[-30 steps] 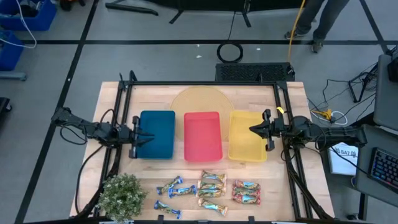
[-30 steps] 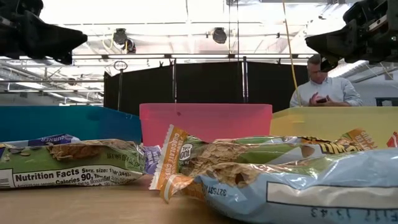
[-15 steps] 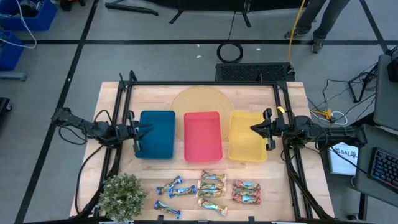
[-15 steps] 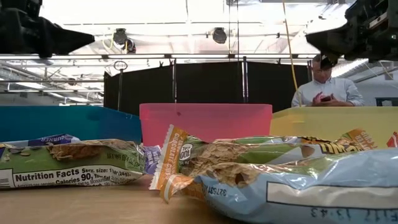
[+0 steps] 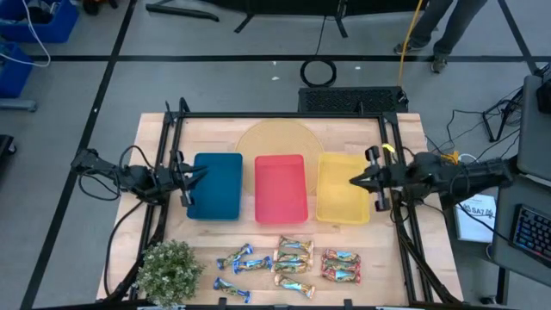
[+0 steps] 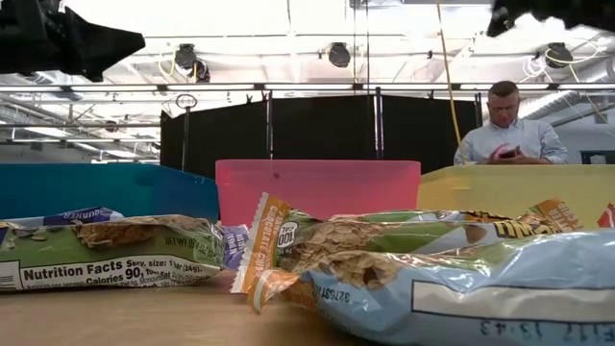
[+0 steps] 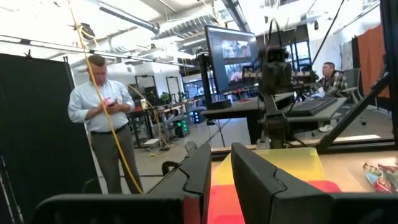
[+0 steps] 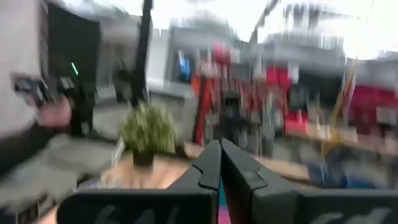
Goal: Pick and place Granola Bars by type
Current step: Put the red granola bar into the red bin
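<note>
Granola Bars (image 5: 293, 265) all lie at near table edge, in three loose clumps: blue-silver ones (image 5: 238, 261) next to potted plant (image 5: 170, 269), gold-tan in middle, red-orange (image 5: 342, 266) toward R side. None in a tray yet.

Trays sit in a row behind them, well apart from bars: blue tray (image 5: 215, 186), red tray (image 5: 281, 187), yellow tray (image 5: 342, 186). All look bare from above.

L gripper (image 5: 186, 176) hovers at outer edge of blue tray, holding nothing. Wrist view shows its fingers (image 7: 199, 171) with a narrow gap, nearly shut. R gripper (image 5: 373, 179) hangs over outer edge of yellow tray, also holding nothing; its wrist view shows fingers (image 8: 211, 163) pressed together. Neither arm is near the bars.

Handling, my guess: bars light, foil wrappers slick and crinkly, contents somewhat stiff but crumbly. Wrappers overlap in clumps, so neighbours may drag along. Best hold approx mid-length, across the narrow width, not by the crimped ends, which would likely slip or fold.

Person stands beyond table looking at a phone (image 6: 506, 152).
</note>
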